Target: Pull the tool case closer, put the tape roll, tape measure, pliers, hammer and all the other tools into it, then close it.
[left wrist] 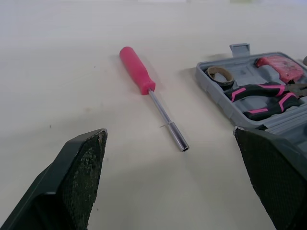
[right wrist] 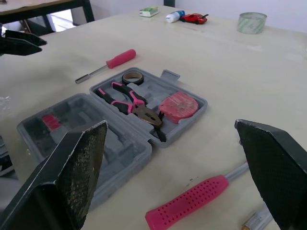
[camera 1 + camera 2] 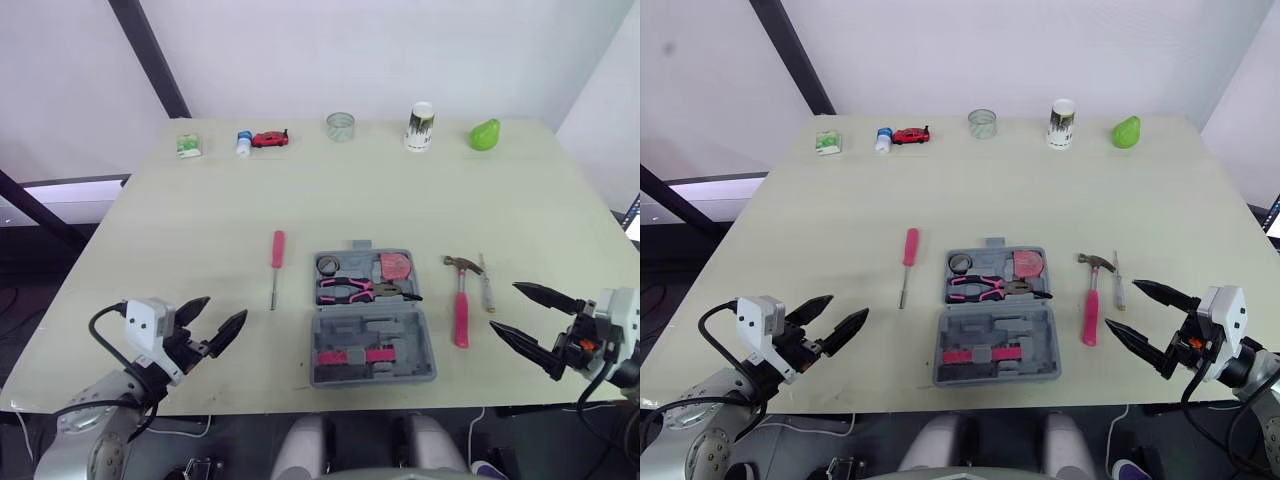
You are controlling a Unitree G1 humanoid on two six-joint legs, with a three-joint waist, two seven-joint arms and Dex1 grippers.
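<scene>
Tool case (image 3: 400, 330): open flat on the table (image 3: 200, 200), between the two sets of fingers, roughly level with both and inboard of each.
Contents: tape roll (image 3: 328, 265), pliers (image 3: 350, 291) and tape measure (image 3: 396, 267) lie in the half farther from the fingers.
Hammer (image 3: 460, 305): loose on the table between the case and the right fingers, just inboard of them. Its long axis runs away from the robot, pink handle at the near end, head at the far end.
Thin tool (image 3: 485, 285): parallel to the hammer, just beside it on the right-finger side.
Pink-handled driver (image 3: 276, 265): ahead of the left fingers and inboard, apart from the case. Handle is at the far end, shaft tip toward the fingers.
Left gripper (image 3: 227, 306): spread wide, empty, above the table.
Right gripper (image 3: 503, 306): spread wide, empty.
Governing relation: the right arm is clearly nearer the hammer. The handle lies largely across the direction the right fingers point, and in my judgement the fingers would need to straddle it across its width.
Stage, as judged: three tools left to load; lid not yet shut.
Far edge: clear roll (image 3: 340, 126), well beyond either reach.
</scene>
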